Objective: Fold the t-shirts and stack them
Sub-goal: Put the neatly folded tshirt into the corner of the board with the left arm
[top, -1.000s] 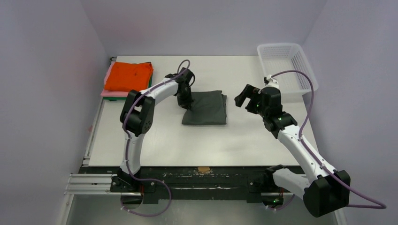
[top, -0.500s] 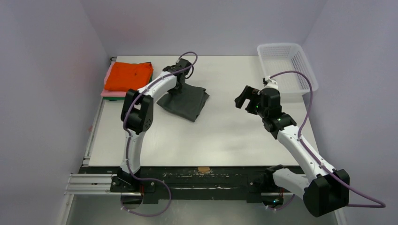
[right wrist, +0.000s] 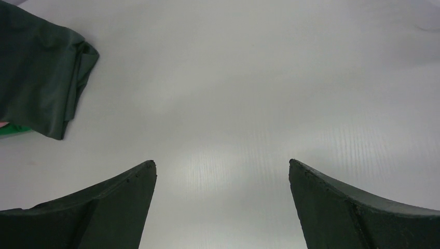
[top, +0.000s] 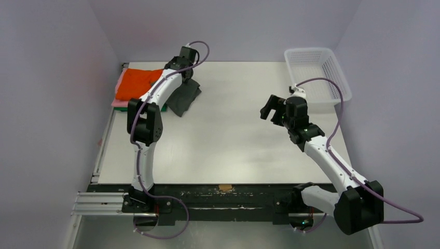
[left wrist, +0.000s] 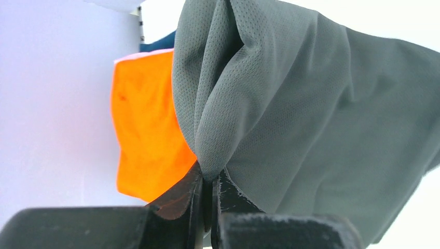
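Dark grey t-shirt is the piece in hand: the left end effector has its fingers pinched shut on a fold of it, and the cloth hangs from there in a bunched drape. A second ago this shirt lay as a flat folded rectangle at the middle of the surface, with the left end effector at its left edge. Since then it has been carried up and to the far left, and it now hangs at the right edge of the stack, just beside the orange t-shirt that tops the pink and green ones. Its lower end seems to touch down by the stack's right side. The neat fold looks to have loosened in transit, so the laying-down will likely need care if the shirt is to sit square on the orange one. The right end effector has barely moved; it hovers over the surface with fingers spread apart, holding nothing.
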`<act>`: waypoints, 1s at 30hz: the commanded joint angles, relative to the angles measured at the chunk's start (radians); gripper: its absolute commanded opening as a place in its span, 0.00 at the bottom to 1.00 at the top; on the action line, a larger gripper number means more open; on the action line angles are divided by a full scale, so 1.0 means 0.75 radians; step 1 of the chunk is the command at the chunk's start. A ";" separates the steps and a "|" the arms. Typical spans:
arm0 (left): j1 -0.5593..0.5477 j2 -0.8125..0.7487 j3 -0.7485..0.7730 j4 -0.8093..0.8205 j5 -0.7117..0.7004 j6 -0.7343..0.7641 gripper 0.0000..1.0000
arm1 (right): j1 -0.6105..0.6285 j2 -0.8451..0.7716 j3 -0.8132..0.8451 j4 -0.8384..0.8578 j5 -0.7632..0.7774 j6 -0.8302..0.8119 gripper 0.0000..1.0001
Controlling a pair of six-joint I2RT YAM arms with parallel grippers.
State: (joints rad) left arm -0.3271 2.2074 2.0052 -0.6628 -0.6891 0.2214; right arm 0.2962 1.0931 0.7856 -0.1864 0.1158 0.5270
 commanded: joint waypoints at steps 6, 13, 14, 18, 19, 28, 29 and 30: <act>0.090 -0.141 0.174 -0.086 -0.138 0.061 0.00 | 0.004 0.075 0.023 0.065 0.045 -0.024 0.97; 0.188 -0.188 0.295 -0.214 -0.088 -0.018 0.00 | 0.004 0.075 0.031 0.042 0.069 -0.018 0.97; 0.195 -0.198 0.308 -0.221 -0.068 -0.025 0.00 | 0.004 0.070 0.030 0.040 0.074 -0.018 0.97; 0.201 -0.229 0.372 -0.289 -0.021 -0.051 0.00 | 0.003 0.050 0.018 0.043 0.094 -0.007 0.97; 0.201 -0.239 0.377 -0.286 -0.015 -0.048 0.00 | 0.004 0.050 0.017 0.040 0.112 0.004 0.97; 0.270 -0.262 0.401 -0.317 0.034 -0.092 0.00 | 0.004 0.078 0.040 -0.001 0.157 0.024 0.98; 0.288 -0.254 0.399 -0.321 0.058 -0.105 0.00 | 0.004 0.082 0.042 -0.001 0.159 0.022 0.98; 0.309 -0.242 0.394 -0.323 0.083 -0.131 0.00 | 0.004 0.085 0.044 -0.003 0.159 0.020 0.98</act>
State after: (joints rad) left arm -0.1551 2.0487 2.2707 -0.9012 -0.6682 0.1738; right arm 0.2962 1.1580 0.7856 -0.1967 0.1974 0.5331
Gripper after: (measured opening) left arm 0.033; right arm 0.983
